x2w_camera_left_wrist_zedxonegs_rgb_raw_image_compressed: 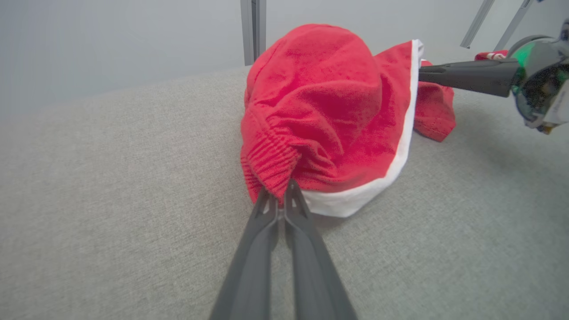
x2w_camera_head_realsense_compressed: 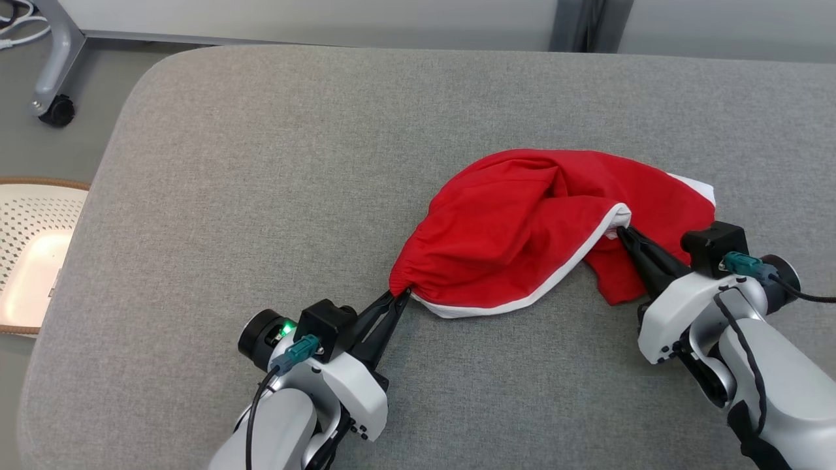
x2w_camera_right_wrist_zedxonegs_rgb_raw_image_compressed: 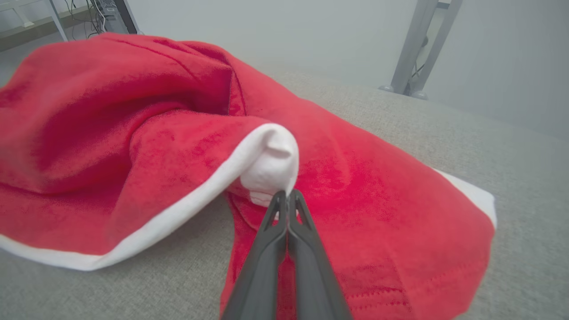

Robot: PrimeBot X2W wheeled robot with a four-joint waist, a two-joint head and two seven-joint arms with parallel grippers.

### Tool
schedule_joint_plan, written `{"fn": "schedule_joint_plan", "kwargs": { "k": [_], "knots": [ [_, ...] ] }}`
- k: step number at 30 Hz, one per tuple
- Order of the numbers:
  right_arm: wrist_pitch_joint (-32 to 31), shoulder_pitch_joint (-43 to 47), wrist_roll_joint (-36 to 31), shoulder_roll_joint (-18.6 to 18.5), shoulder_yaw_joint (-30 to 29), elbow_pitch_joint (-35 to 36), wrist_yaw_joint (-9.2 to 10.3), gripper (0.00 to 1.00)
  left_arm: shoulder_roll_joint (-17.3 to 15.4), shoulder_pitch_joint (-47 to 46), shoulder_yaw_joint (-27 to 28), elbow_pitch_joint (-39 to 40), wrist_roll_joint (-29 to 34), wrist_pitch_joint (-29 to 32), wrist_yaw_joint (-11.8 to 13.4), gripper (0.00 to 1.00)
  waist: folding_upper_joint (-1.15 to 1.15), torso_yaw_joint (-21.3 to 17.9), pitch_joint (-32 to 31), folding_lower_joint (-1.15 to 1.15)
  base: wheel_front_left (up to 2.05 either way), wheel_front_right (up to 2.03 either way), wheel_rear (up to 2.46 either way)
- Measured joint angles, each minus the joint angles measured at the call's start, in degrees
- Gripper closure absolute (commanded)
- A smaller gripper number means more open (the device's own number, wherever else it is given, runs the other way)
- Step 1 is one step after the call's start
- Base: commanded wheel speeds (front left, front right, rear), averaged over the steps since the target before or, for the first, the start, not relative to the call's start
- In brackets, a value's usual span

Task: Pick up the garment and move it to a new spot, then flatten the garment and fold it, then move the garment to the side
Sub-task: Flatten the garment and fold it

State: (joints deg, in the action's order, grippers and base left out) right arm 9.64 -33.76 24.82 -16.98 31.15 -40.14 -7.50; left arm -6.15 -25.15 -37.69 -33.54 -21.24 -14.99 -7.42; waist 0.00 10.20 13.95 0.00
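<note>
Bunching into a red mound, the garment (x2w_camera_head_realsense_compressed: 522,228) is pinched at two edges — its gathered waistband (x2w_camera_left_wrist_zedxonegs_rgb_raw_image_compressed: 271,164) is clamped by the closed left gripper (x2w_camera_head_realsense_compressed: 401,295), its white-trimmed hem (x2w_camera_right_wrist_zedxonegs_rgb_raw_image_compressed: 271,160) by the closed right gripper (x2w_camera_head_realsense_compressed: 622,232). Two well-separated holds are probably chosen so it can be drawn taut and flattened. The garment is rested right of centre on the grey padded table (x2w_camera_head_realsense_compressed: 261,163).
</note>
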Motion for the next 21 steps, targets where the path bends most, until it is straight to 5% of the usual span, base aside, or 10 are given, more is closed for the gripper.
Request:
{"fn": "schedule_joint_plan", "kwargs": {
  "k": [10, 21],
  "knots": [
    [-2.0, 1.5, 1.1, -6.6, 3.0, 7.8, -0.01, 1.0, 0.2, 2.3, 5.5, 3.3, 1.1, 0.0, 0.0, 1.0, 0.0, -1.5, -3.9, 0.0, 0.0, 0.0, 0.0],
    [-6.0, 2.6, -0.8, -12.3, -2.0, 19.3, 0.0, 1.0, 1.6, 5.5, 14.2, 8.5, 2.7, 0.0, 0.8, 1.0, 0.0, -4.1, -9.8, 0.0, 0.0, 0.0, 0.0]
  ]
}}
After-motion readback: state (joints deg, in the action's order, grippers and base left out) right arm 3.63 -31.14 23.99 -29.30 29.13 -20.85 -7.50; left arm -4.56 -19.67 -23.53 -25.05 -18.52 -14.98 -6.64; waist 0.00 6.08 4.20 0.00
